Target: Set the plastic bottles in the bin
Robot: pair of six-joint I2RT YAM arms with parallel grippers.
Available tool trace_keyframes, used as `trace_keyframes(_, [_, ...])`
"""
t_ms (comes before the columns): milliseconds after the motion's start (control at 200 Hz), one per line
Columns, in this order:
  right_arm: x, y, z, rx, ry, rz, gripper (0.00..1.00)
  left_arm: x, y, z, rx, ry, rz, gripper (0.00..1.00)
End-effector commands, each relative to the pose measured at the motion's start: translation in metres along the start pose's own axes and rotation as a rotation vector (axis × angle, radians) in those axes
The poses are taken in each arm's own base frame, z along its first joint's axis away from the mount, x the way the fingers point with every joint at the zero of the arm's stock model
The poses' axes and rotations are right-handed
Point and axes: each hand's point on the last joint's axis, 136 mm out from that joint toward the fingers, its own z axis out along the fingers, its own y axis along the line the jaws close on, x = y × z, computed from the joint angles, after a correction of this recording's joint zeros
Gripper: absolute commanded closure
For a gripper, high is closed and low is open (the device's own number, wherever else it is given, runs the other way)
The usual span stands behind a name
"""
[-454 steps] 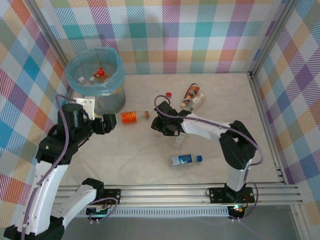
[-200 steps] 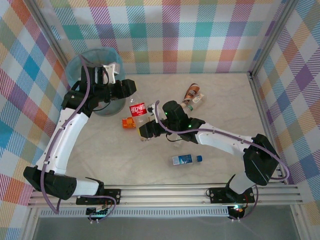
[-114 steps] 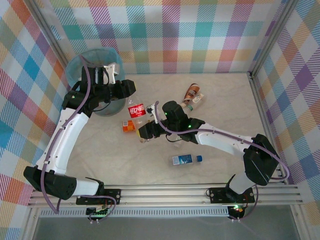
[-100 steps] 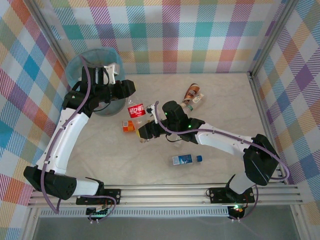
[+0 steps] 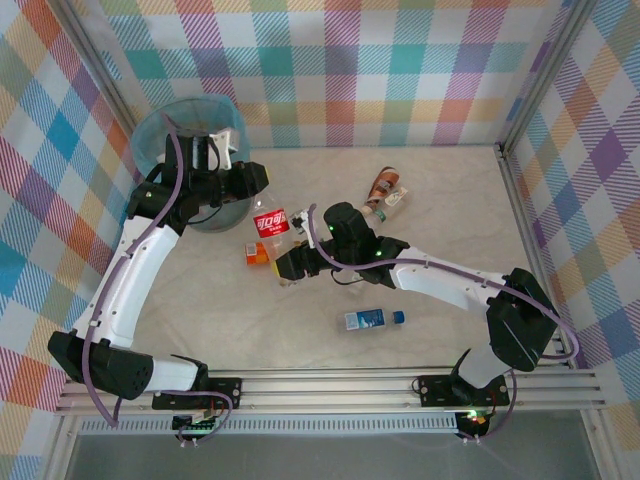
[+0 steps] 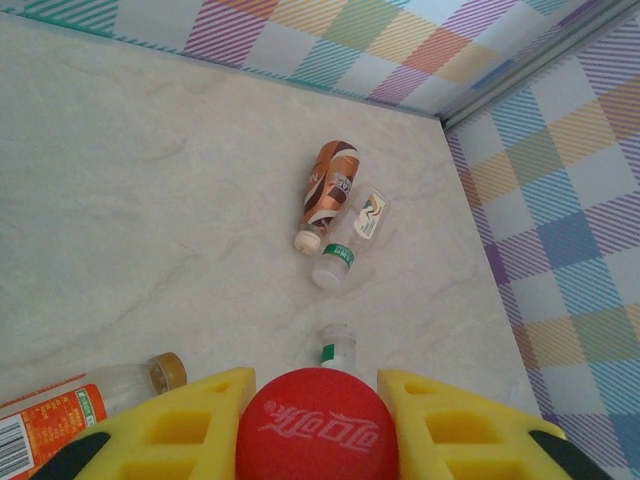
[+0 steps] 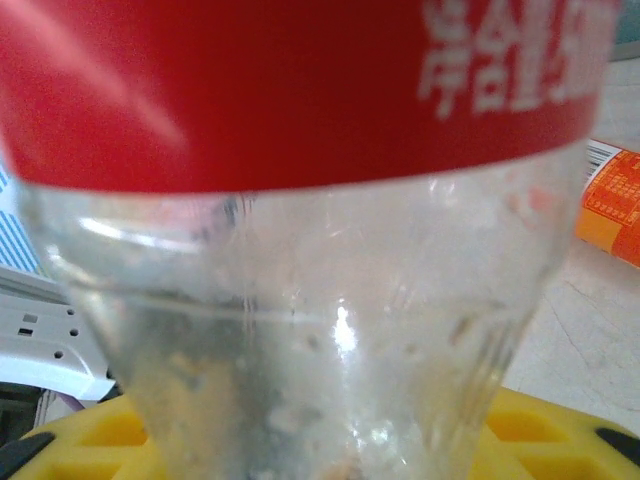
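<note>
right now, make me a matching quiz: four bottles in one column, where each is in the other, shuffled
1 red-label bottle
2 orange-label bottle
3 blue-label bottle
4 brown bottle

a lying alone, away from the rest
b cap in the left claw
c lying beside a green-capped bottle
d lying right beside the held bottle

Pairs: 1-b, 2-d, 3-a, 4-c

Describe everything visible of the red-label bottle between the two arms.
The bottle is clear, thin-looking plastic with a red label printed in white script and a red cap. It looks empty, with droplets or residue inside. It lies tilted between the arms. The left tool is shut on its cap, and its lower body sits between the right tool's yellow fingers, though I cannot tell how firmly.
</note>
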Motion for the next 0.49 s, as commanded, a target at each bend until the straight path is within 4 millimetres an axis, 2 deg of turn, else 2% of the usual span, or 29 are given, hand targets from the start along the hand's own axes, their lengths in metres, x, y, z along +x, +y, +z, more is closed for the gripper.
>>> trace_keyframes(0, [-0.026, 0.017, -0.011, 0.011, -0.062, -0.078, 0.40, -0.013, -0.003, -0.006, -0.010, -0.061, 0.008, 0.88])
trace_keyframes(70, [-0.037, 0.018, -0.013, 0.035, -0.080, -0.100, 0.33, -0.018, -0.005, -0.013, -0.021, -0.083, 0.011, 1.00])
trace_keyframes(135, [-0.049, 0.023, -0.016, 0.047, -0.095, -0.134, 0.23, -0.025, -0.007, -0.023, -0.031, -0.120, 0.018, 1.00])
trace_keyframes(195, [-0.063, 0.026, -0.021, 0.077, -0.121, -0.167, 0.18, -0.034, -0.010, -0.035, -0.044, -0.166, 0.029, 1.00])
trace_keyframes(335, [-0.098, 0.031, -0.036, 0.162, -0.198, -0.267, 0.01, -0.064, -0.013, -0.076, -0.128, -0.317, 0.087, 1.00])
trace_keyframes(490, [-0.141, 0.034, -0.054, 0.256, -0.334, -0.319, 0.00, -0.102, -0.015, -0.128, -0.240, -0.506, 0.140, 1.00])
